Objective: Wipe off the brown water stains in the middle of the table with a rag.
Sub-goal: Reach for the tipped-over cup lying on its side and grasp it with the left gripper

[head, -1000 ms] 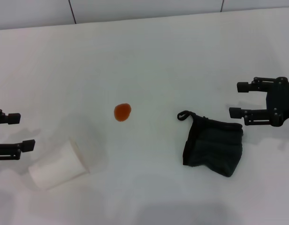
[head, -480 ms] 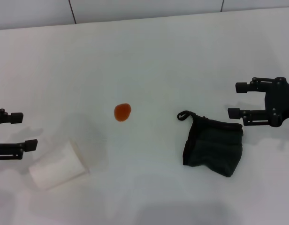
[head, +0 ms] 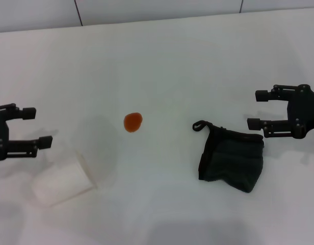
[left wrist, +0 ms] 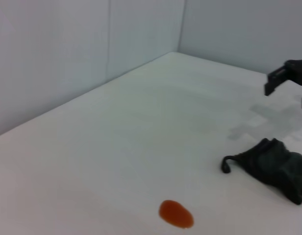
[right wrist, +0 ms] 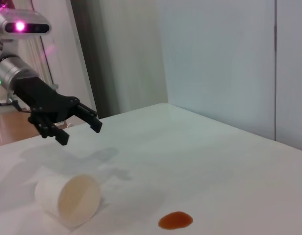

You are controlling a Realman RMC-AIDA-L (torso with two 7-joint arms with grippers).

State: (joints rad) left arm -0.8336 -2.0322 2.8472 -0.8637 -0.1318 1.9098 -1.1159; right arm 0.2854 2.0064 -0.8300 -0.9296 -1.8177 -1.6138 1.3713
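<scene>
A small orange-brown water stain [head: 132, 122] sits near the middle of the white table [head: 162, 61]; it also shows in the left wrist view [left wrist: 176, 214] and the right wrist view [right wrist: 175, 220]. The dark rag [head: 232, 159] lies crumpled to the stain's right, its black loop pointing toward the stain; the left wrist view shows it too [left wrist: 273, 166]. My right gripper [head: 254, 108] hovers open just right of and behind the rag, holding nothing. My left gripper [head: 37, 126] is open at the left edge, above the fallen cup, and appears in the right wrist view [right wrist: 80, 122].
A white paper cup [head: 65, 179] lies on its side at the front left, mouth toward the stain, also seen in the right wrist view [right wrist: 68, 199]. A tiled wall runs behind the table's far edge.
My left gripper has moved right and slightly farther back, toward the table's middle. The right gripper has barely shifted. Rag, stain and cup lie as before.
</scene>
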